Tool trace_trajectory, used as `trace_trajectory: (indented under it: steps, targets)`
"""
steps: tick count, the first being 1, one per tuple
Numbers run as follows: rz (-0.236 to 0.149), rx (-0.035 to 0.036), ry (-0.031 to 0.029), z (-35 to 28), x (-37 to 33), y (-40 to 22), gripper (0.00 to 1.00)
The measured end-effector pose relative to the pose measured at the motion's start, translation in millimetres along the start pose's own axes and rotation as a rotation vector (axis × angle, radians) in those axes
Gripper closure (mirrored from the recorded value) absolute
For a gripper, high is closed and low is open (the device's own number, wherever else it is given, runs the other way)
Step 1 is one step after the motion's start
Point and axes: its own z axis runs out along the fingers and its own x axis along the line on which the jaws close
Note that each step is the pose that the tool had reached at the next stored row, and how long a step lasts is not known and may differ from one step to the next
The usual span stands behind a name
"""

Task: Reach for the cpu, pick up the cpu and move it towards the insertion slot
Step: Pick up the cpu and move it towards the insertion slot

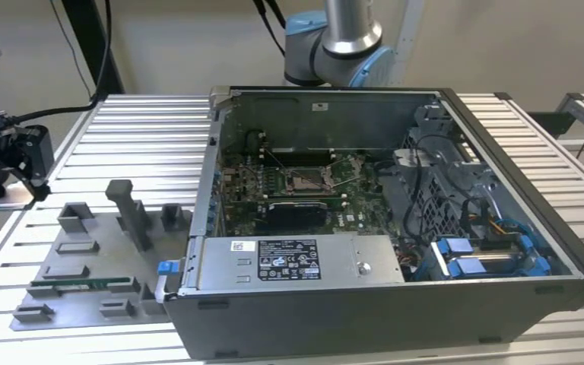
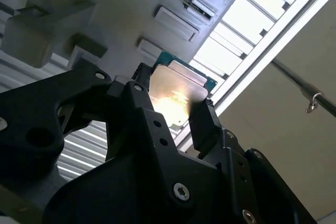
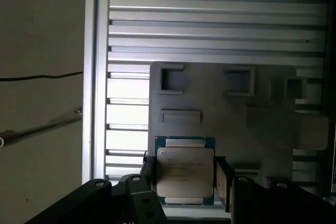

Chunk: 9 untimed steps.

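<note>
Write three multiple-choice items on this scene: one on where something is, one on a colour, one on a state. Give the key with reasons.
1. Where is the cpu?
A. Between the fingers of the gripper
B. Lying on the floor
C. In a person's hand

2. What colour is the cpu's thin rim?
A. Red
B. Green
C. Yellow

3. In what state is the computer case?
A. Open, with its board showing
B. Closed by a panel
C. Wrapped in plastic

Key:
1 A, since both wrist views show a black finger pressed against each side of the chip.
2 B, since a green edge frames the silvery top in the first wrist view.
3 A, since the exterior view looks straight into the case at the board and cables.
</note>
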Motion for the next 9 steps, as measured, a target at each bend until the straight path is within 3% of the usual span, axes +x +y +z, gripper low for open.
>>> trace_trajectory:
  steps: [9]
  targets:
    - [0.000,0.0017,0.0001,-6.8,0.0,0.2,1.00]
